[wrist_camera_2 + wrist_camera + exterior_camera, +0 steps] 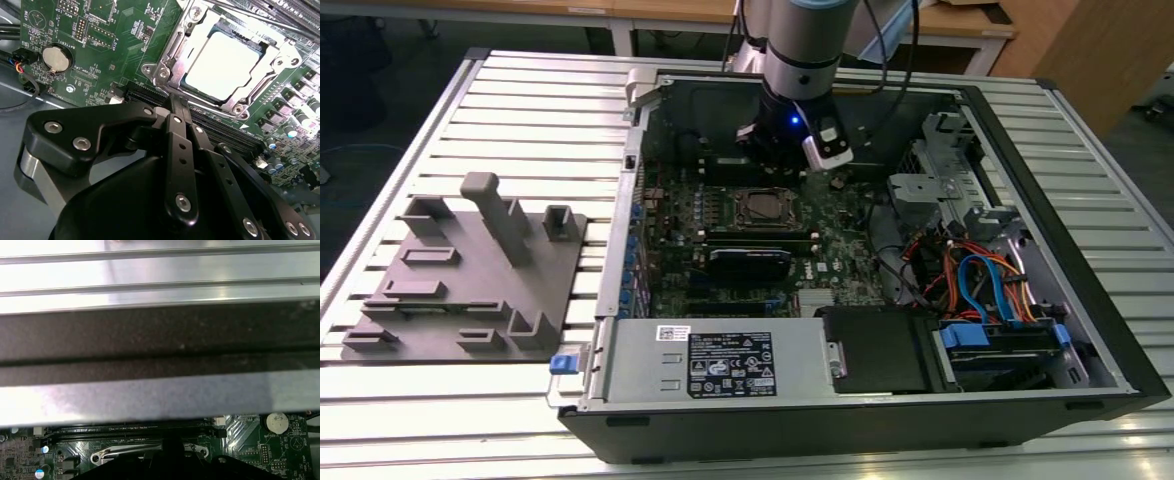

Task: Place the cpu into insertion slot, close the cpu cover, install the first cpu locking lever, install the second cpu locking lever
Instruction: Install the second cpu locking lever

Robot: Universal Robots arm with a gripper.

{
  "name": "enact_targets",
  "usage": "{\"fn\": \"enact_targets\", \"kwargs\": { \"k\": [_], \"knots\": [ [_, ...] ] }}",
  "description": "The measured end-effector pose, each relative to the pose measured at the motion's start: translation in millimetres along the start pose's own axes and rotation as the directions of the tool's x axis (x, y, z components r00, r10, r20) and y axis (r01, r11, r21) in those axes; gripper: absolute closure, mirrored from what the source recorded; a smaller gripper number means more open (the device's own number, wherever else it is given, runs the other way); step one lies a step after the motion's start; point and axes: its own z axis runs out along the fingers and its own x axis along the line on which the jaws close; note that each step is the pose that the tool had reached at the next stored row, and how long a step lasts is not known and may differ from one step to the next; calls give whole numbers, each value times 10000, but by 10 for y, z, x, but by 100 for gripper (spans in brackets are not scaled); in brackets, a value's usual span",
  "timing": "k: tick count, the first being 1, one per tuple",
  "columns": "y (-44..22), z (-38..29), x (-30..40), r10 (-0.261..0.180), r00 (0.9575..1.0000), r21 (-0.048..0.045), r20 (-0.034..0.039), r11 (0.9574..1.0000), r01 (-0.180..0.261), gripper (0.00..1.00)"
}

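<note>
The cpu [225, 65] lies flat in the socket on the green motherboard, its pale silver top showing through the window of the cpu cover [167, 55]. The cover is down around it. In the exterior view the cpu [757, 206] sits mid-board, with my gripper [778, 158] hanging just beyond it toward the case's far wall. My gripper [176, 102] is shut with nothing in it, its tips a little short of the socket's near edge. In the first wrist view the cover's frame [127, 452] peeks out beside the gripper [167, 462]. I cannot tell whether the locking levers are latched.
Black memory slots [220, 132] run between gripper and socket. A coin battery [56, 57] sits on the board. The case's far wall [150, 340] is close behind. A power supply [707, 365], a drive cage with cables [987, 290] and a grey fixture plate [467, 270] lie around.
</note>
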Motion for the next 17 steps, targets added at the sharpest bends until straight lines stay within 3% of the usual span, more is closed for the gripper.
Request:
{"fn": "enact_targets", "kwargs": {
  "k": [6,17],
  "knots": [
    [-27,-4,-2,0,10000,0,0,10000,0,90],
    [-183,-24,-14,-1,10000,7,1,10000,1,90]
  ]
}}
